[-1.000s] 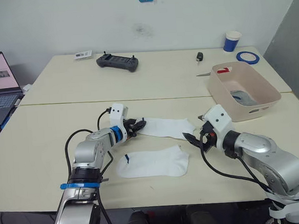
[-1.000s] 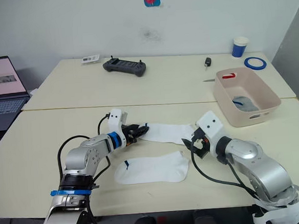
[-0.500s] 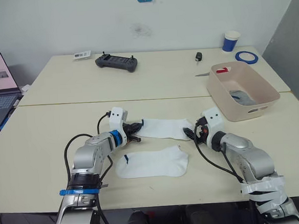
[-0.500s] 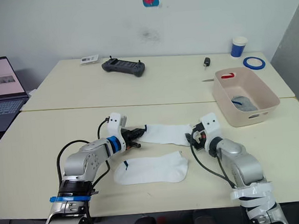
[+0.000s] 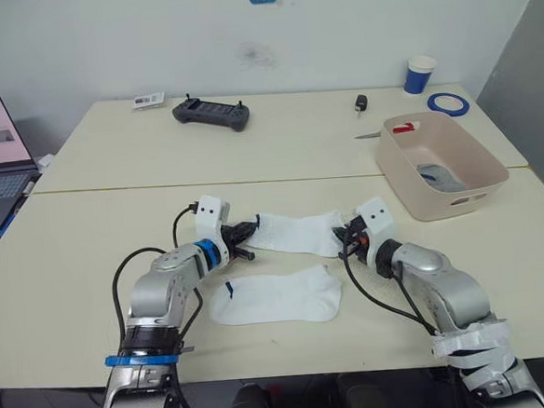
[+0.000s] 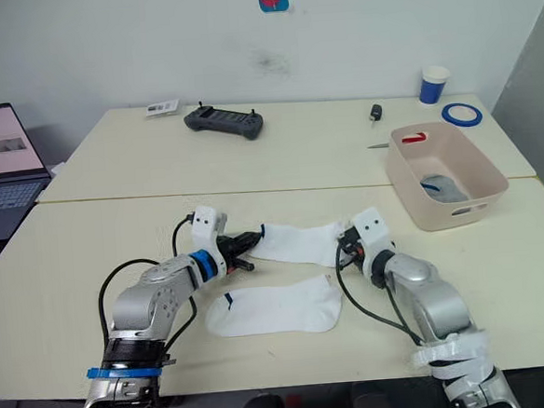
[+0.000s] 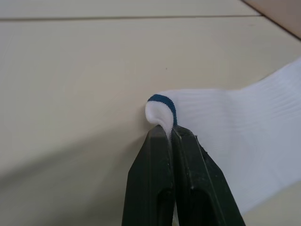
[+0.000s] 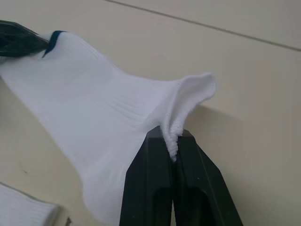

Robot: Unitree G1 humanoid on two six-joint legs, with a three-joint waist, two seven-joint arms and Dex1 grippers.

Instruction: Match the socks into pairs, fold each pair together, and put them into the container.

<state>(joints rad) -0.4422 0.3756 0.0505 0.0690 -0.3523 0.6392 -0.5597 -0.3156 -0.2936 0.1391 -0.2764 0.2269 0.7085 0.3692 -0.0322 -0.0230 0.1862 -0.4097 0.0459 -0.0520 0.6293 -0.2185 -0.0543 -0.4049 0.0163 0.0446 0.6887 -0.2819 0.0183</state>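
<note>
Held white sock (image 5: pixel 297 234) stretched left-right, cuff toward the robot's left. Left gripper (image 7: pixel 170 133) pinches the cuff; right gripper (image 8: pixel 172 141) pinches the toe end. Second white sock (image 5: pixel 277 297) lies parallel, flat.

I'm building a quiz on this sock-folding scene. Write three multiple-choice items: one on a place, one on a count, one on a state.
1. Where is the paper cup?
A. far table edge beyond the pink bin
B. inside the bin
C. beside the laptop

2. How many white socks are outside the bin?
A. one
B. two
C. four

3. How is the farther white sock held?
A. lying free
B. by one gripper
C. pinched at both ends

Answers: 1 A, it stands behind the bin. 2 B, the held one and the nearer white sock. 3 C, left gripper and right gripper each clamp an end.
</note>
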